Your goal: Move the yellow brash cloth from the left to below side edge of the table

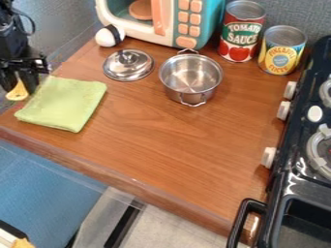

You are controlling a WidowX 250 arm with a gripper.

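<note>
One broad, brown wooden desk (pixel 174 140) carries most of the things. Along its right side stands a black toy stove (pixel 294 181) with white knobs and a black handle. Near the far edge sits a teal and white toy microwave (pixel 169 22) with orange buttons. The black end effector (pixel 21 76) is at the upper left, just beside the cloth; I cannot tell whether it is apart or together. A yellow-green, folded fabric cloth (pixel 63 104) lies flat on the left part of the desk, its lower edge near the front rim. Right of the microwave stand two upright, cylindrical metal cans: a red, white and green one (pixel 240 36) and a shorter yellow and blue one (pixel 281 51). A round, silver metal pot (pixel 190 80) with two handles stands uncovered near the middle. Just to its left lies a round, silver metal lid (pixel 128 68), knob up. Smaller still, a rounded white and black object (pixel 109 37) rests beside the microwave.
</note>
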